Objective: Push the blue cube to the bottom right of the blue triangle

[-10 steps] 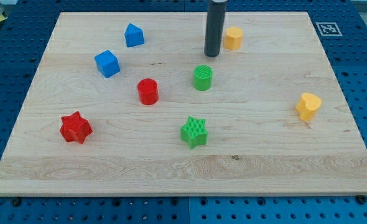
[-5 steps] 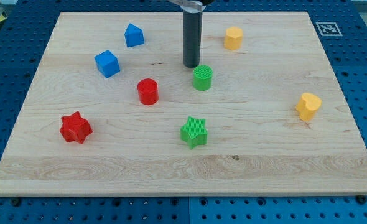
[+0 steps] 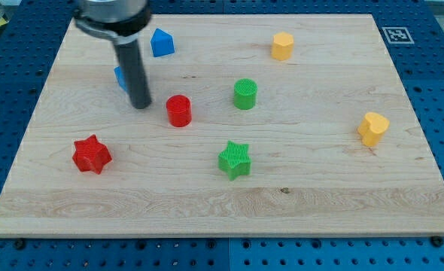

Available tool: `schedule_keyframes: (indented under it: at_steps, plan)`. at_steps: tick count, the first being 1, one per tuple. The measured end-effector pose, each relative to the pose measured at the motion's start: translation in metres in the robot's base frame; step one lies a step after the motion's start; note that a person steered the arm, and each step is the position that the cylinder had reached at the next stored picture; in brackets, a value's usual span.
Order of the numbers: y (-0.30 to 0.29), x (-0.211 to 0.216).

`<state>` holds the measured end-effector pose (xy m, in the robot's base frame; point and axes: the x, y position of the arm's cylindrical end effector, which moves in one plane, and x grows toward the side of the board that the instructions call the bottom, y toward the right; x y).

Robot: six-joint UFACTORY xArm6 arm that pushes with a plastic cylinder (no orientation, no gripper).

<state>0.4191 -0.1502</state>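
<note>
The blue cube (image 3: 121, 76) lies in the board's upper left, mostly hidden behind my rod. The blue triangle (image 3: 161, 42) sits above and to the right of it, near the view's top. My tip (image 3: 140, 105) rests on the board just below and to the right of the blue cube, left of the red cylinder (image 3: 178, 111). I cannot tell whether the tip touches the cube.
A red star (image 3: 91, 154) lies lower left. A green cylinder (image 3: 245, 94) and a green star (image 3: 235, 159) sit mid-board. A yellow hexagonal block (image 3: 282, 46) is at the upper right and a yellow heart (image 3: 372, 128) at the right edge.
My rod has swept left and slightly down, from beside the yellow hexagonal block past the green cylinder to the blue cube. No block has visibly moved.
</note>
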Motion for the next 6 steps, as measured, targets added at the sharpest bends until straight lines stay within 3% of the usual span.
schedule_keyframes:
  at_steps: [1,2,6]
  plan:
    - [-0.047,-0.014]
    - [-0.042,-0.037]
    - [0.069,-0.049]
